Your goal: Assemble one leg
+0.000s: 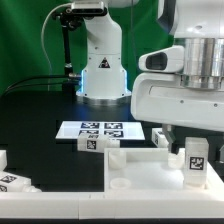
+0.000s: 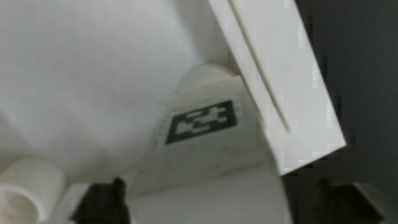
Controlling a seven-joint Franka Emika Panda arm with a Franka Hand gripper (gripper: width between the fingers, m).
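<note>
A white leg [image 1: 197, 161] with a black tag stands upright inside the right part of the white tabletop [image 1: 120, 172]. My gripper [image 1: 192, 138] hangs just above and behind it, with the fingers spread wider than the leg. In the wrist view the fingertips [image 2: 111, 203] stand far apart on either side of the leg with its tag, beside the tabletop's raised rim [image 2: 276, 90]. I see nothing clamped between them. Another leg [image 1: 95, 144] lies in front of the marker board. A third leg [image 1: 14, 181] lies at the exterior view's left.
The marker board [image 1: 101, 129] lies behind the tabletop, before the arm's base [image 1: 103, 75]. A small white part [image 1: 160, 138] sits near the tabletop's far edge. A round white boss [image 2: 25, 192] rises from the tabletop's floor near one fingertip. The table is black.
</note>
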